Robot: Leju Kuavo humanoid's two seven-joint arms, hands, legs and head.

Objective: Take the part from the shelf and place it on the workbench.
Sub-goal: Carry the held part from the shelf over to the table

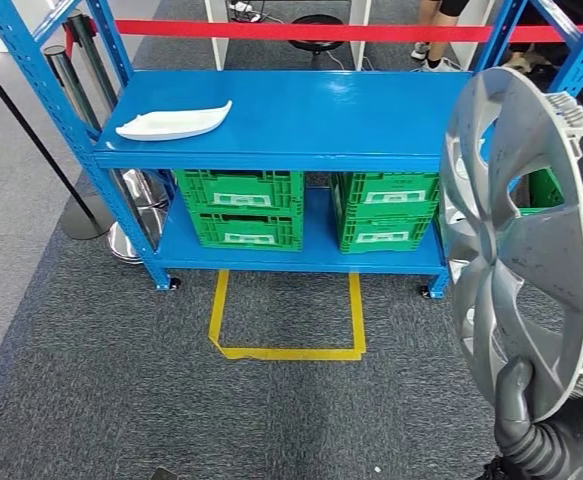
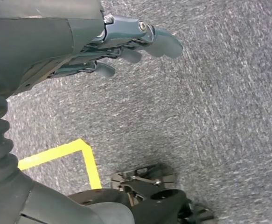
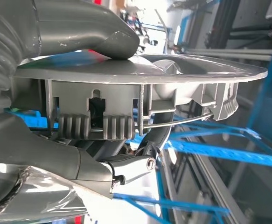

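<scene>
A silver wheel cover [image 1: 518, 240] stands upright at the right of the head view, in front of the blue shelf's right end. My right hand [image 1: 516, 405] grips its lower rim, thumb on the spoked face. In the right wrist view the thumb [image 3: 92, 32] presses the cover's face and darker fingers [image 3: 130, 163] clamp behind the clipped rim [image 3: 127, 93]. My left hand [image 2: 127, 44] hangs over grey carpet with its fingers stretched out and nothing in it.
The blue shelf [image 1: 288, 150] carries a white curved part [image 1: 173, 122] on its top board and green crates [image 1: 243, 208] below. A yellow tape square [image 1: 288, 318] marks the carpet before it. Stanchion posts [image 1: 84, 90] stand left; a red belt [image 1: 311, 32] and a person's legs [image 1: 439, 30] lie behind.
</scene>
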